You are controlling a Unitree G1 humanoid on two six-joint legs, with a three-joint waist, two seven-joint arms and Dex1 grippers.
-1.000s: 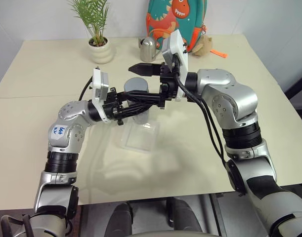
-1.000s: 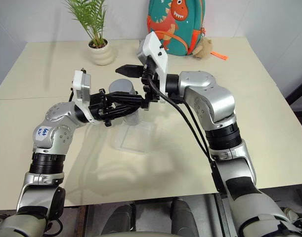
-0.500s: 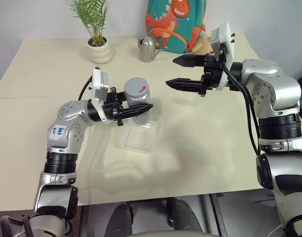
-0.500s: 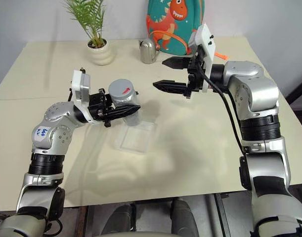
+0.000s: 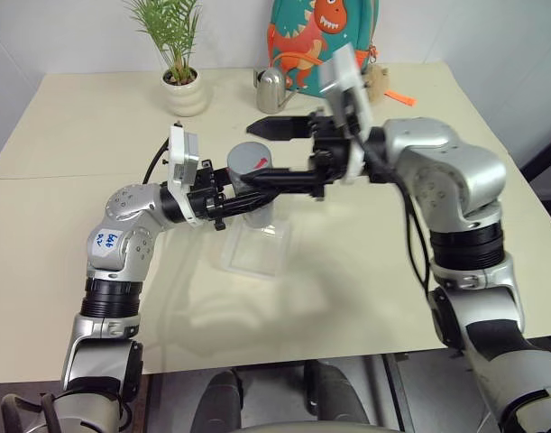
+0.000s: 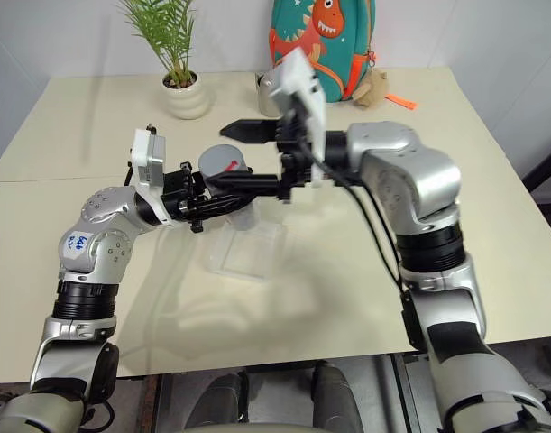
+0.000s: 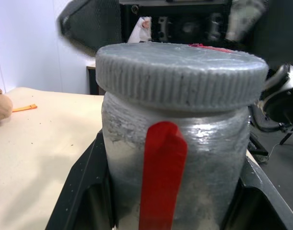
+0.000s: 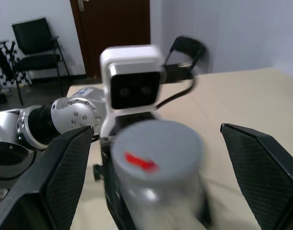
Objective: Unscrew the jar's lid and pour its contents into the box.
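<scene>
While the left gripper (image 5: 248, 200) is clenching the jar (image 5: 250, 185) by its body and holding it upright above the desk (image 5: 365, 271), the right gripper (image 5: 270, 153) is reaching in from the right with its jaws spread wide, one finger on each side of the lid (image 5: 252, 158) and neither visibly touching it. The jar is showing as a small grey-silver cylinder with a rough, brushed-looking wall and a vertical red stripe (image 7: 163, 177) running down its side in the left wrist view. The lid is sitting on the mouth, a flat grey cap with a finely ribbed rim, slightly wider than the body, and it is carrying a small red mark (image 8: 140, 162) on top. The jar is hanging over the middle of the desk, just above the far edge of the box (image 5: 255, 251), which is lying flat and is looking clear, shallow and square with rounded corners. Along the far edge of the desk a potted plant (image 5: 179, 68), a metal can (image 5: 271, 90) and a dinosaur backpack (image 5: 318, 41) are standing well apart from the jar.
</scene>
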